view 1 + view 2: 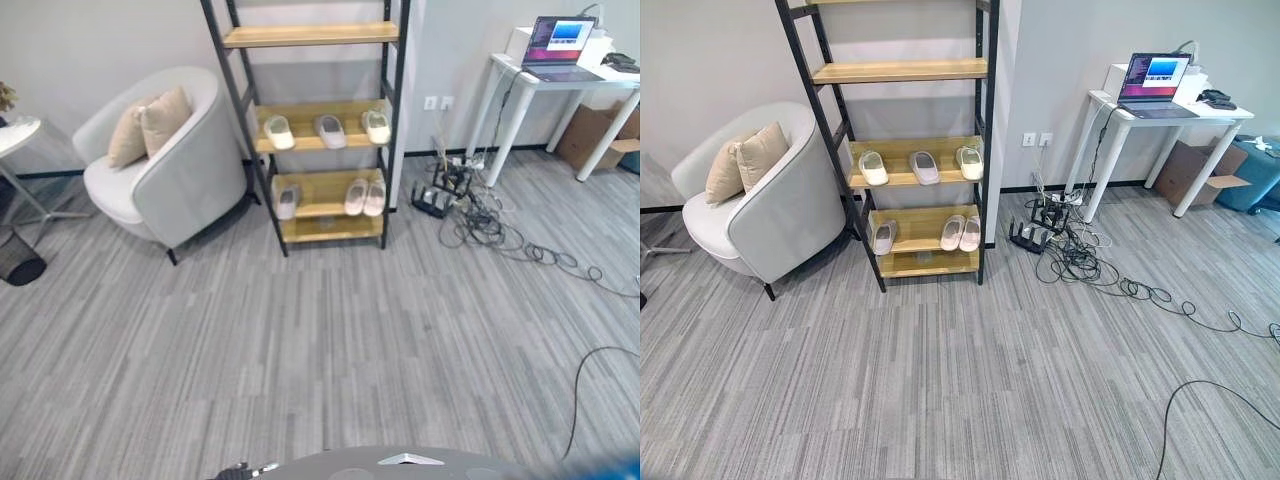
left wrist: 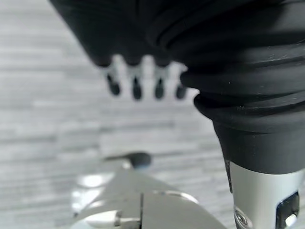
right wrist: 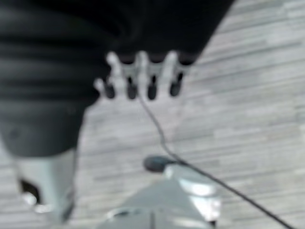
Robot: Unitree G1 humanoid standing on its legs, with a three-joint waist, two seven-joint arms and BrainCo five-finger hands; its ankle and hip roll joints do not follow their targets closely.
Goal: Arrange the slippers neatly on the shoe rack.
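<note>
Standing well back: slippers [image 1: 925, 166] sit on shoe rack [image 1: 902, 150] shelves far ahead of both hands, toes pointing out of rack. Left hand [image 2: 143, 81] & right hand [image 3: 140, 78] hang relaxed, fingers apart, holding nothing; neither clearly nearer.

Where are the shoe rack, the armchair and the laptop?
shoe rack [image 1: 902, 71]: right eye view, on its upper wooden shelf.
armchair [image 1: 790, 215]: right eye view, on its outer side.
laptop [image 1: 1151, 72]: right eye view, on its screen.
</note>
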